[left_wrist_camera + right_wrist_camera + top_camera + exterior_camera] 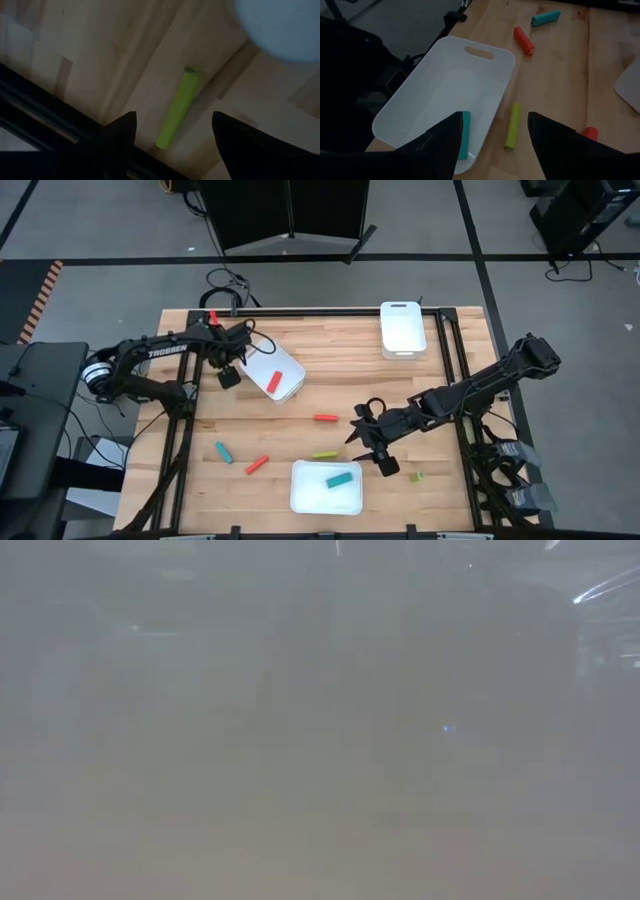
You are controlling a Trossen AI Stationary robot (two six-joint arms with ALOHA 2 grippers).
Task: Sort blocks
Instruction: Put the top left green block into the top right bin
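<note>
Small oblong blocks lie scattered across the lower half of the high view: a red-orange block (325,418), a yellow-green block (324,455), a teal block (223,452) and another red-orange one (257,465) on bare wood. The white plastic tray at bottom centre (305,498) holds a teal block (340,479); the tilted white tray at upper left (290,370) holds a red-orange block (274,382); the upper-right white tray (403,340) shows none. The right gripper (372,448) hovers beside the bottom tray, fingers spread; the left gripper (232,360) sits at the tilted tray, fingers apart. Both wrist views show a yellow-green block (178,108) between the fingers. The low view is fogged.
</note>
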